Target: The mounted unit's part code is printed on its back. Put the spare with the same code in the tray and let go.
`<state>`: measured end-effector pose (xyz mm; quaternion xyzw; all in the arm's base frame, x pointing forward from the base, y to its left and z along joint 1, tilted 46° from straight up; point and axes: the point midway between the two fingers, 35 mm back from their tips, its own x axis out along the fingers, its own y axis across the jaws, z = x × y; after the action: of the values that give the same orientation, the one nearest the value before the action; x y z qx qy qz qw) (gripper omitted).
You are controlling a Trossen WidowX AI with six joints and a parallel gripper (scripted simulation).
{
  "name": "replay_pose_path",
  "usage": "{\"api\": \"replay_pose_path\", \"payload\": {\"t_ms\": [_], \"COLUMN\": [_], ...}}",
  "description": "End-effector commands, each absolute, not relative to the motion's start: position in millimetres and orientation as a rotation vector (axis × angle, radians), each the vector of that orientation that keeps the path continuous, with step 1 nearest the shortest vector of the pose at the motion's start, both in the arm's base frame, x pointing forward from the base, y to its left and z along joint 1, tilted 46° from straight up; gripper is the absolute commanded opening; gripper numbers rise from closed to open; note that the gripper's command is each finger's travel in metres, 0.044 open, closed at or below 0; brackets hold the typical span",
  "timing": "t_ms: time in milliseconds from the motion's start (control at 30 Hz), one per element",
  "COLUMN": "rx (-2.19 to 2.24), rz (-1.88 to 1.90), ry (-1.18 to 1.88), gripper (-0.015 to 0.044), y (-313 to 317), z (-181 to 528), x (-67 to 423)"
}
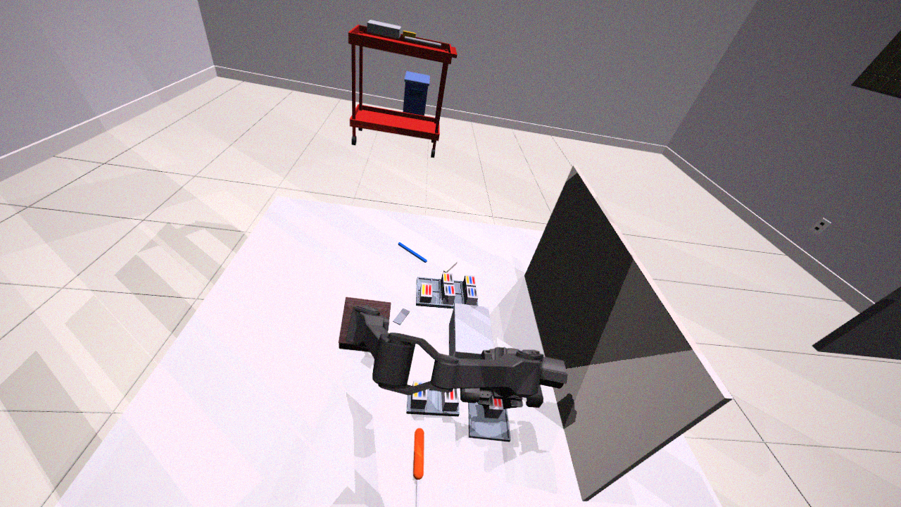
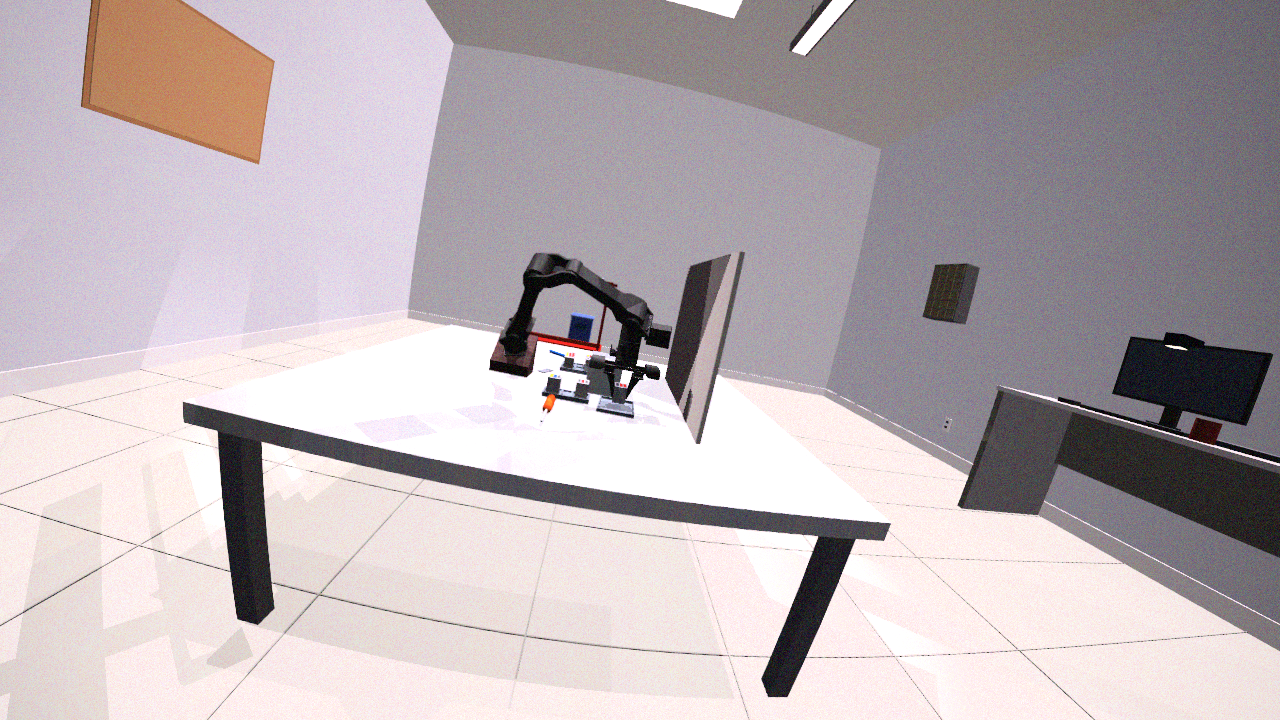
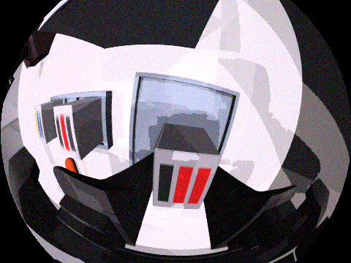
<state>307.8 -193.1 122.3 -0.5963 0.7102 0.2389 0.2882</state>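
Observation:
My gripper [image 1: 498, 397] [image 2: 623, 379] [image 3: 180, 159] is shut on a small grey spare [image 1: 498, 403] [image 3: 183, 177] whose label shows one dark and two red stripes. It holds the spare low over the near end of the flat grey tray [image 1: 488, 432] [image 2: 615, 410] [image 3: 183, 95]. Two more spares stand in the near rack [image 1: 431, 398] [image 3: 69, 127] just left of the tray. Several spares stand in the far rack [image 1: 447, 289]. The mounted unit [image 1: 469, 324] is a pale upright block between the racks; its back is hidden.
A tall dark slanted panel [image 1: 598, 315] [image 2: 707, 349] stands close on the right of the tray. An orange-handled tool [image 1: 417, 452] [image 2: 550, 404] lies in front of the near rack. A blue pen [image 1: 412, 252] lies farther back. A red cart [image 1: 400, 82] stands on the floor.

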Motion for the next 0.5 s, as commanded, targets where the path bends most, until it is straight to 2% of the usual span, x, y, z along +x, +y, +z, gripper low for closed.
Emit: {"api": "replay_pose_path", "payload": {"t_ms": [0,167,467], "rx": [-1.595,-1.595,-1.592], "rz": [0.644,0.643,0.637], "ry": [1.895,1.896,1.897], "gripper": [0.0000,0.0000,0.0236], "y": [-194.6,-197.4,-196.5], "z": [119.7,117.2,119.3], "x": [306.6,305.2,306.2]}}
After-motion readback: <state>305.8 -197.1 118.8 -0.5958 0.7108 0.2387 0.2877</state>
